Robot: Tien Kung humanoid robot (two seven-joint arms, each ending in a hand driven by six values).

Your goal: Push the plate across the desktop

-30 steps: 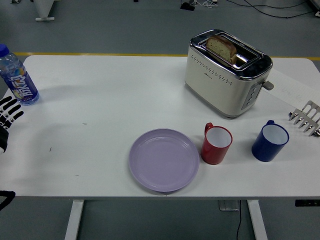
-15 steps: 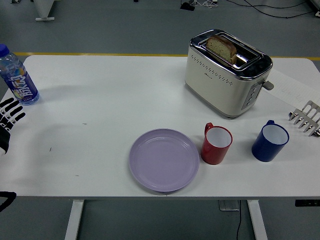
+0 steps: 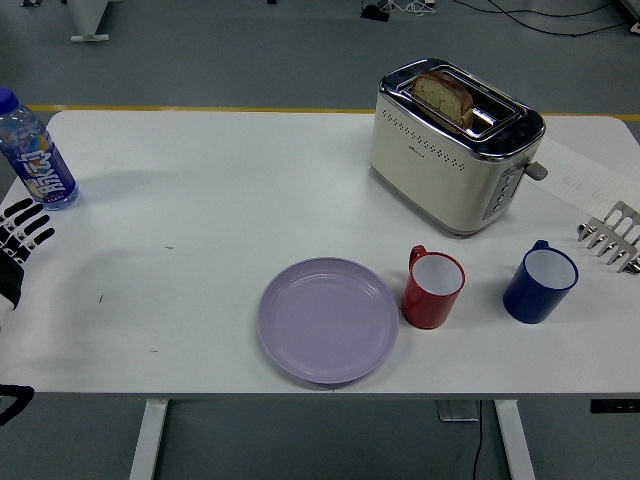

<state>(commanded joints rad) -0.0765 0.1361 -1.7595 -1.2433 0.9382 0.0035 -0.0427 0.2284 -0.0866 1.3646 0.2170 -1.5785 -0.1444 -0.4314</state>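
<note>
A round lilac plate (image 3: 328, 319) lies flat near the table's front edge, a little left of the red mug. My left hand (image 3: 22, 232) shows at the far left edge, black with white bands, its fingers spread and holding nothing. It is far to the left of the plate, just below the water bottle. The right hand is out of view.
A red mug (image 3: 433, 288) stands right beside the plate, and a blue mug (image 3: 540, 282) further right. A cream toaster (image 3: 455, 145) with bread sits at the back. A water bottle (image 3: 36, 154) stands at the far left. A metal rack (image 3: 612, 236) sits at the right edge.
My left hand has shifted very slightly at the left edge. The plate and the other objects have not moved.
</note>
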